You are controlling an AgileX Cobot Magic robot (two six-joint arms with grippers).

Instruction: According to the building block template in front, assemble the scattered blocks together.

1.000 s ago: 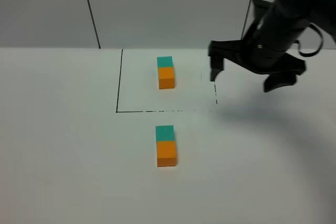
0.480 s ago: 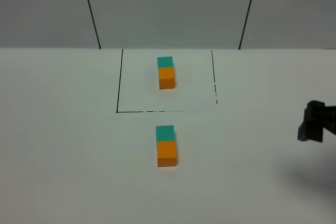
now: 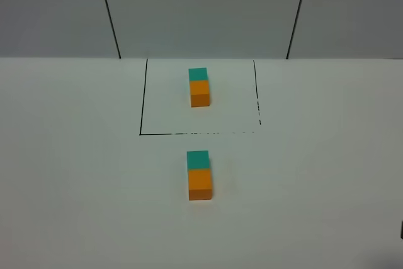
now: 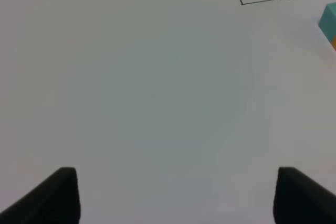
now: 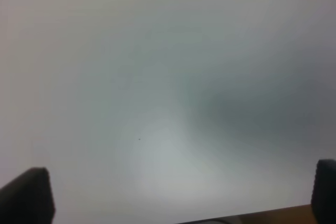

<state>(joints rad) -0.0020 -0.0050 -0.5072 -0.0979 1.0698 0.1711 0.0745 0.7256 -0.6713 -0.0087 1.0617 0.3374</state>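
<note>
Exterior high view first: white table (image 3: 75,206) fills most of the frame, grey panelled wall (image 3: 201,11) across the top. Upper middle of the frame has the building block template (image 3: 199,86), a teal cube joined to an orange one, sitting inside a thin black-line rectangle (image 3: 142,99). Just below that rectangle, around the centre of the frame, are the scattered blocks: the teal cube (image 3: 198,159) is touching the orange cube (image 3: 200,184), teal on the far side and orange nearer the camera, same order as the template. They're lined up pretty much straight under it. No arm shows in this view, apart from a tiny dark sliver at the right edge that I can't identify.

Left wrist view: the left gripper (image 4: 176,195) has its two dark fingertips poking in at the lower left and lower right corners, standing wide apart with only bare table between them, gripping nothing. A corner of the black-line rectangle shows at the upper right, and the teal cube peeks in at the right edge with a bit of orange under it.

Right wrist view: pretty blurry. The right gripper (image 5: 184,195) has fingertips at the bottom corners, spread very wide, nothing between them, just table.
</note>
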